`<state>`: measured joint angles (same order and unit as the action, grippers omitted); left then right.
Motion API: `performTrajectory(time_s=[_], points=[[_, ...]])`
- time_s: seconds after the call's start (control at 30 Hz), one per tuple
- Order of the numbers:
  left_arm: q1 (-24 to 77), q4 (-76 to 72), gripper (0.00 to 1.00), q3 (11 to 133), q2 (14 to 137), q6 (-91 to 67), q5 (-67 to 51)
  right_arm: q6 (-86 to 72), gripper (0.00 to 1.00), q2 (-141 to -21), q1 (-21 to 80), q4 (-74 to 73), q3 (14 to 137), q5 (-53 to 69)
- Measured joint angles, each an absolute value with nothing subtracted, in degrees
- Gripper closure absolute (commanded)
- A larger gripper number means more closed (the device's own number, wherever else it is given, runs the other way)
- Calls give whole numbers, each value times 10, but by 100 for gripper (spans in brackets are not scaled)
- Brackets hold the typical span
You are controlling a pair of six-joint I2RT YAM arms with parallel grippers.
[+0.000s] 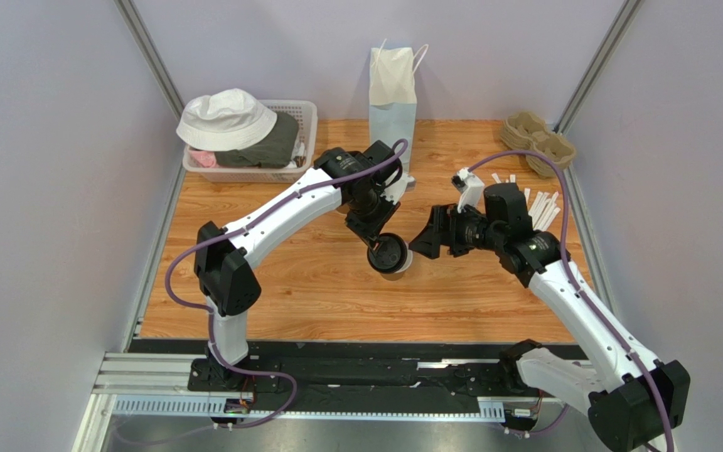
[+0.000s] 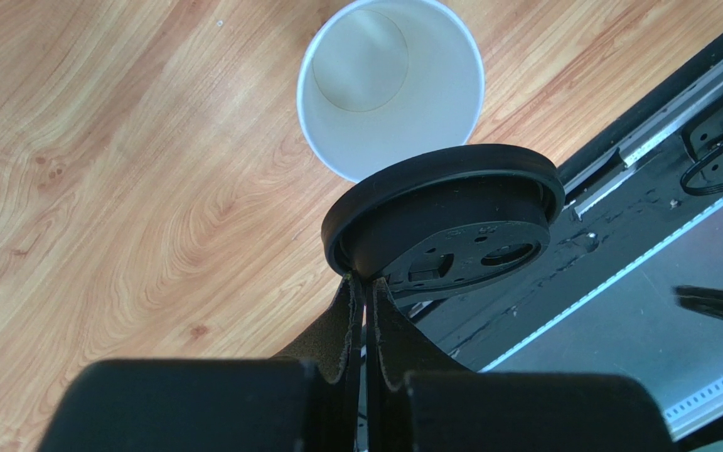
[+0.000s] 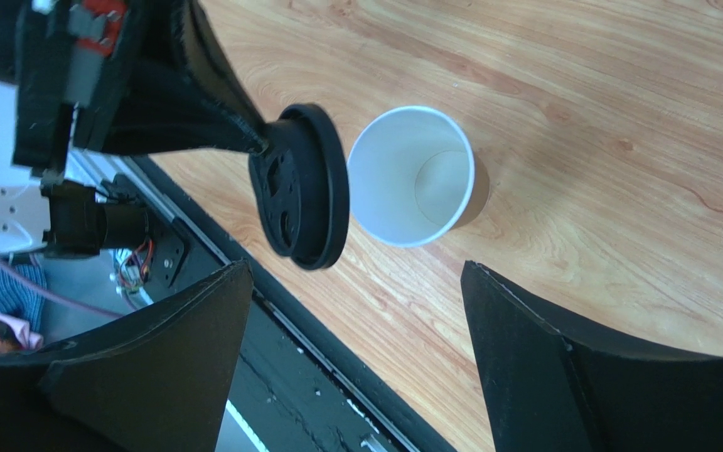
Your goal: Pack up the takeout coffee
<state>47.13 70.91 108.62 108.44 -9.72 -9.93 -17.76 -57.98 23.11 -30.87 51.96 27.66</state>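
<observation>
The takeout coffee cup [image 2: 389, 89] stands upright and lidless on the wooden table, white inside and brown outside [image 3: 412, 174]. In the top view it [image 1: 398, 274] is mostly hidden under the lid. My left gripper [image 2: 365, 282] is shut on the rim of the round black lid [image 2: 445, 221], holding it tilted on edge just beside and above the cup's mouth [image 1: 389, 252]. My right gripper [image 3: 356, 273] is open with nothing between its fingers. It hovers just right of the cup [image 1: 419, 240] and faces it, with the lid [image 3: 304, 188] left of the cup in its view.
A white paper bag [image 1: 393, 94] stands at the back centre. At back left is a basket [image 1: 304, 108] with a white hat [image 1: 227, 118]. A cardboard cup carrier [image 1: 537, 137] sits back right, with white sticks [image 1: 543, 205] in front of it. A black rail [image 1: 337, 353] runs along the near edge.
</observation>
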Motion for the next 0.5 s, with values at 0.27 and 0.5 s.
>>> performTrajectory(time_s=[0.27, 0.5], points=[[471, 707, 100, 1092, 1084, -104, -100, -227, 22, -619, 254, -256, 514, 265], [470, 699, 100, 1092, 1084, -112, -108, -254, 26, -641, 255, -227, 507, 288]])
